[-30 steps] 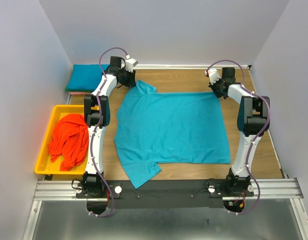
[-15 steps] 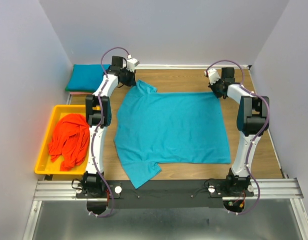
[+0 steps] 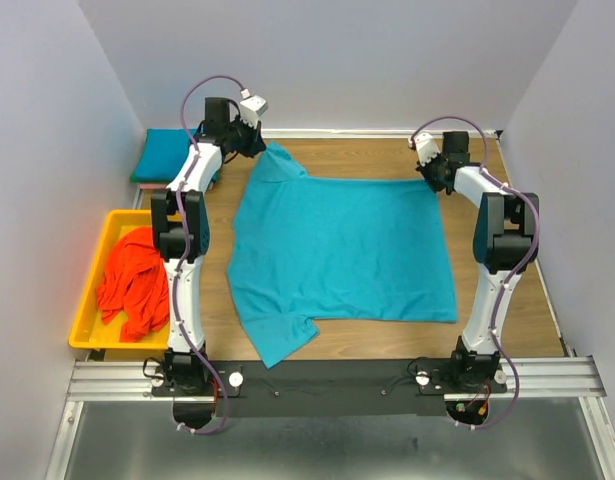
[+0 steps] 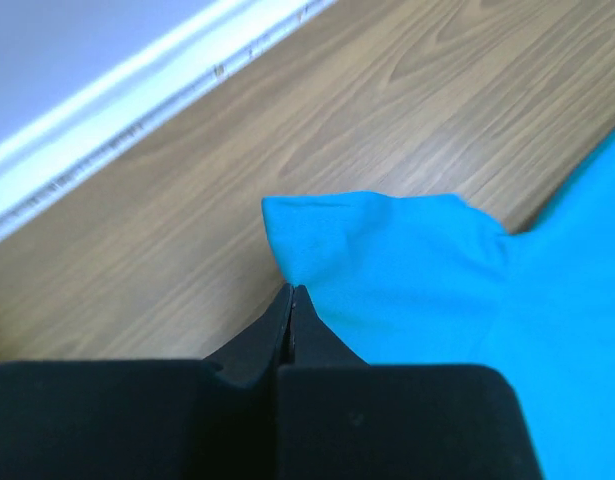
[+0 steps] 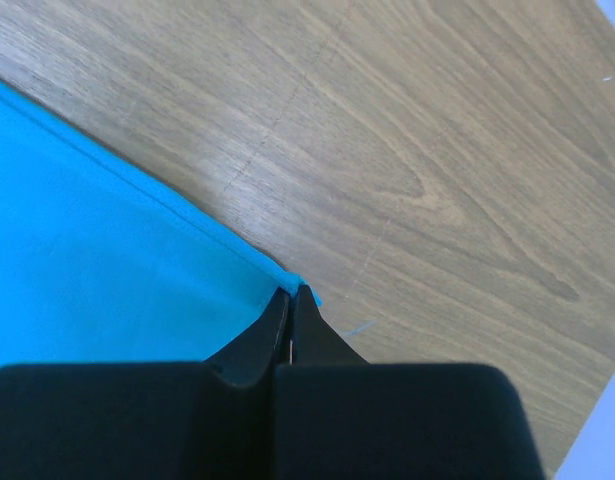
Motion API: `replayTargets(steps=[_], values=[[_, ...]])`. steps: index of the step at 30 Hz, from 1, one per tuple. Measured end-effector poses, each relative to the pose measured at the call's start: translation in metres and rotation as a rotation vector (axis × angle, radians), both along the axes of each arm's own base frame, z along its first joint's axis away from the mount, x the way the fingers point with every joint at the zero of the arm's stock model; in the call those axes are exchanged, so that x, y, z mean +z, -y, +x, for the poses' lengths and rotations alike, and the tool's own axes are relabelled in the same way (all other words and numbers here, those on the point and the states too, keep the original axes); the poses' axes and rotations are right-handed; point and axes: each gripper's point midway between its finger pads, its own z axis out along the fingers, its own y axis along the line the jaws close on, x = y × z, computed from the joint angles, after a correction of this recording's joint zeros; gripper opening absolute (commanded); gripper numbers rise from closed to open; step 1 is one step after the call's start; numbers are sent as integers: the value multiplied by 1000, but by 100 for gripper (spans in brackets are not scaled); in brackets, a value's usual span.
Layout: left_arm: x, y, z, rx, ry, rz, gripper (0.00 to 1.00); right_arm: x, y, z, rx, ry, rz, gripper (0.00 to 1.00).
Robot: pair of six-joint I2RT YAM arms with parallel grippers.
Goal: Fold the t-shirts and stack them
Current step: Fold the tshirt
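At the left edge of the overhead view, the yellow tray [image 3: 84, 318] holds the orange shirts [image 3: 137, 280] in a heap. We judge they are waiting their turn. Above it, in the upper left corner, lies a folded teal shirt [image 3: 162, 155], which looks like the start of the stack.

The change is just to the right of that. A second ago the left gripper [image 3: 259, 147] stood apart over the sleeve [image 4: 387, 260]; now it is clenched on the sleeve's near edge, as its wrist view shows [image 4: 292, 298]. The arm has lifted away from the table, raising the sleeve with it.

The teal shirt [image 3: 342, 250] lies spread flat across the middle of the table [image 3: 367, 158]. Its near sleeve points at the bottom of the frame.

At the upper right, the right gripper [image 3: 434, 184] has not moved. It stays pinched on the shirt's far right corner [image 5: 287, 284].

With both far corners now held, we judge the shirt is ready for its first fold. The likely move is to carry the far edge toward the near one. The sleeve hold is thin, so it could slip.
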Motion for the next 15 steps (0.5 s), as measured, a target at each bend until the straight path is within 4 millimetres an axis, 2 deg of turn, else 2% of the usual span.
replayTargets(steps=[5, 8, 15], values=[[35, 0, -8, -33, 81, 13, 0, 16, 0, 1, 6, 27, -5, 1], [36, -1, -16, -52, 94, 31, 0, 30, 0, 2, 8, 53, -8, 1], [24, -9, -40, -77, 69, 71, 0, 56, 0, -9, 20, 89, -19, 1]])
